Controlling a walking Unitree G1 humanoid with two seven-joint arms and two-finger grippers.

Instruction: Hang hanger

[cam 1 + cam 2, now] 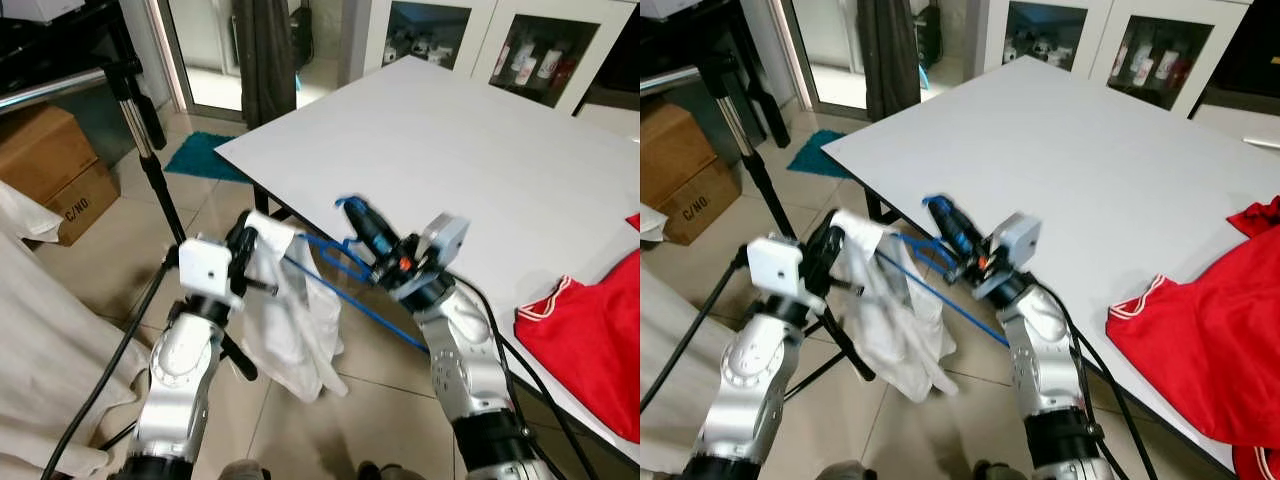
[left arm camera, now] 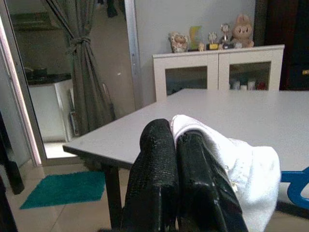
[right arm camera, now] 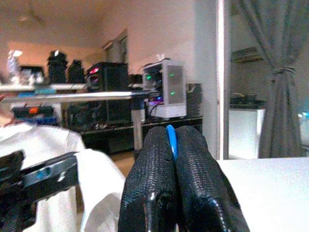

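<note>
A blue hanger (image 1: 345, 268) with a white garment (image 1: 290, 320) draped on it hangs between my two arms, just off the white table's (image 1: 470, 150) near-left edge. My right gripper (image 1: 358, 222) is shut on the hanger's hook end, a blue strip (image 3: 170, 141) pinched between its fingers. My left gripper (image 1: 243, 240) is shut on the white garment (image 2: 227, 159) at the hanger's other end. The cloth sags down toward the tiled floor.
A red garment (image 1: 590, 340) lies on the table at the right. A black tripod stand (image 1: 150, 170) rises at the left beside cardboard boxes (image 1: 50, 170). A white cabinet (image 1: 500, 40) stands behind the table, and a grey curtain (image 1: 265, 60) and teal mat (image 1: 205, 155) beyond.
</note>
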